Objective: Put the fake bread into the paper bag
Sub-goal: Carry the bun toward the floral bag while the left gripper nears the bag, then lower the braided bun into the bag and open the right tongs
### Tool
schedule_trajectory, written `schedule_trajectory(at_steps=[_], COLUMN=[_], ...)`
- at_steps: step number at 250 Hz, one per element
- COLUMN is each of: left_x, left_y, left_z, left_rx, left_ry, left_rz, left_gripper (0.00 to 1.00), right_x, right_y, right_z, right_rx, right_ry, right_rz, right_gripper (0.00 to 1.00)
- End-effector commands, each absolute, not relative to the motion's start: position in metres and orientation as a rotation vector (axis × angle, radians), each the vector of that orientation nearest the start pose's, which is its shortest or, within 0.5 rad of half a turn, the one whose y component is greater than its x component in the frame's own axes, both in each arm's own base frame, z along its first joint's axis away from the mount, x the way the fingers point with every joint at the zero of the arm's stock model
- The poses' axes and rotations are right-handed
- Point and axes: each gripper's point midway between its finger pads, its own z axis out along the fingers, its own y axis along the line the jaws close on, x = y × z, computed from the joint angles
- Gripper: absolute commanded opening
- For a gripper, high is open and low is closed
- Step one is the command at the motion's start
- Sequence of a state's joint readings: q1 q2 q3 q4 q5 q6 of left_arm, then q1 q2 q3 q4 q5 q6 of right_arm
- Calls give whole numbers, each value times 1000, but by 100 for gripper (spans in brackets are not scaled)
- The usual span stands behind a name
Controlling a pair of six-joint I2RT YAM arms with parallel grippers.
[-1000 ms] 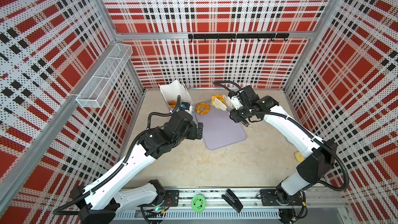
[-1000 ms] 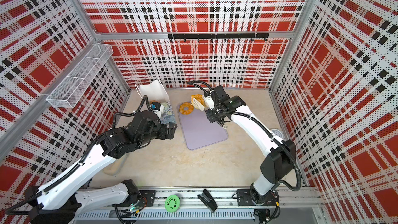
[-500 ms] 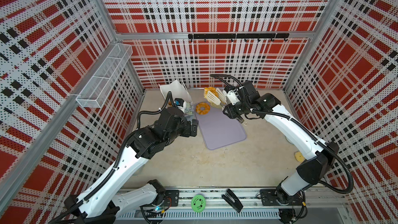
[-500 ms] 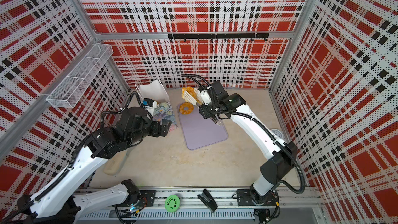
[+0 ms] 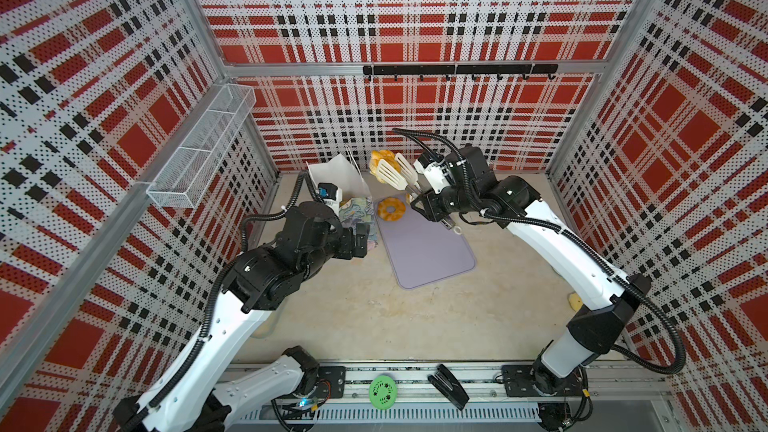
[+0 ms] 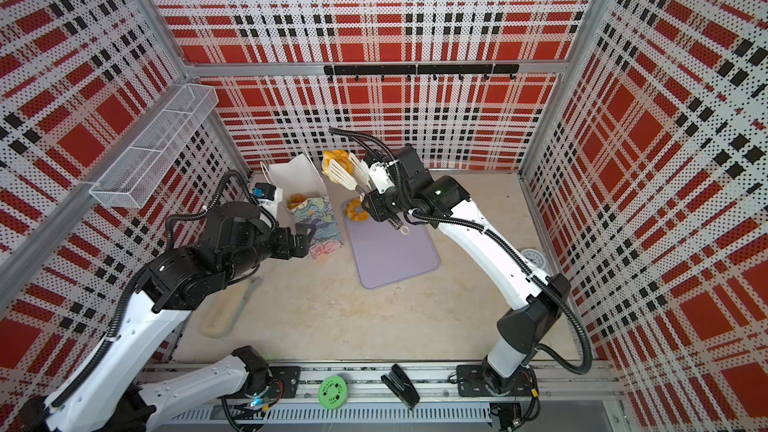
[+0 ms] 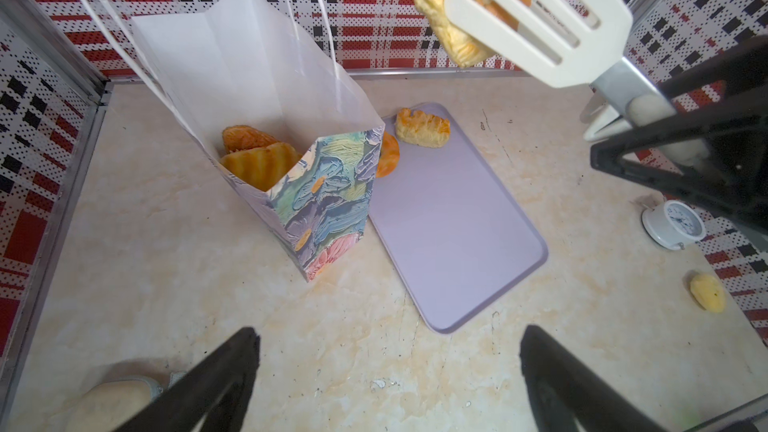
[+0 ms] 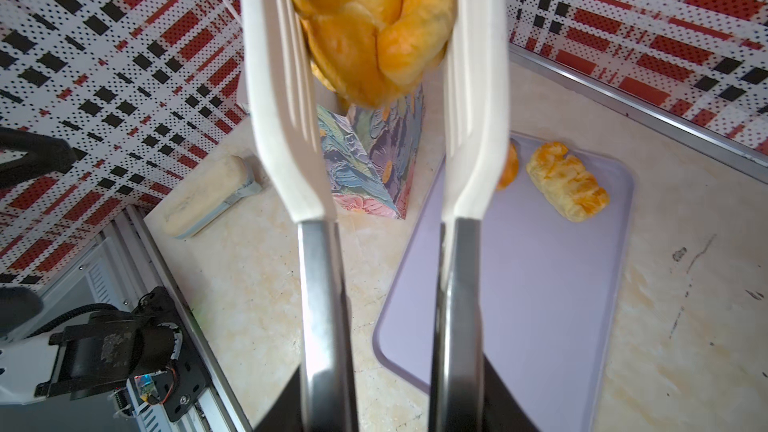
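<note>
Because the right gripper (image 5: 419, 200) is tucked under its own wrist in both top views and cut off at the frame edge in the right wrist view, its fingers are hard to make out. What does show is a closed grip on the two steel handles of a pair of white slotted-paddle tongs (image 7: 536, 18). Pinched between the paddles is a glossy golden braided pastry (image 8: 365, 27), up in the air just beside the open top of the tall paper bag (image 7: 328, 197) with white inner faces and pastel painted flowers outside. The pastry's far end runs out of both wrist views.

The bag stands upright on the tabletop just beside a flat lilac tray (image 7: 453, 222). The left gripper (image 7: 388, 371) hovers near the bag, apart from it, jaws spread wide with nothing between them.

Inside the bag two pieces show: a ridged golden pastry (image 7: 259, 164) and a darker orange-brown piece (image 7: 245, 139) behind it. Anything deeper is hidden by the wall. On the tray lie two more: a golden ring doughnut (image 5: 391, 209), half hidden behind the bag's corner in the wrist views, and an oblong flaky pastry (image 7: 422, 133), largely covered by the right gripper from above.

That makes five pieces of bread in sight, one bag, one tray and one pair of tongs. A small yellow lump (image 7: 707, 291) near a round white clock (image 7: 673, 224) is too small to identify.
</note>
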State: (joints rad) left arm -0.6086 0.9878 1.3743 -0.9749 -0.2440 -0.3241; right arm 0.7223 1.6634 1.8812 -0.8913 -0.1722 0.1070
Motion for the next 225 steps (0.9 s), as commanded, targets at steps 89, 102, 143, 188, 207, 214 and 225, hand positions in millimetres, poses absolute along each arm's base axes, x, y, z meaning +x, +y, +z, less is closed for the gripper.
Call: schedule_trajectory(at_steps=[89,102,143,188,207,214,225], left_x=[247,246,244,242,242,242,242], left_y=[-85,-81,-69,-60,-58,-57,-57], left_z=[360,359,352,345,341,340,337], left_rx=[35,20,-26,-75,-81,-83,-84], left_ry=[2089,2090,2107,2124,2137,2141,2147], left_rz=[-216,-218,-200,-188,-181,-178,-176], left_gripper=[99,100,99,99,99,99,99], right_x=[319,319,321,324,328,329,332], right_y=[392,396,407,418,420,421,421], right_z=[366,363,355,347,344,343,342], right_rx=[-889,-898,-918,-927,-921,-918,-912], right_ry=[2003,2005,2006,2001,2005,2005,2008], right_rz=[743,742,728,723,707,701,697], right_gripper=[43,43,43,42,42,42,42])
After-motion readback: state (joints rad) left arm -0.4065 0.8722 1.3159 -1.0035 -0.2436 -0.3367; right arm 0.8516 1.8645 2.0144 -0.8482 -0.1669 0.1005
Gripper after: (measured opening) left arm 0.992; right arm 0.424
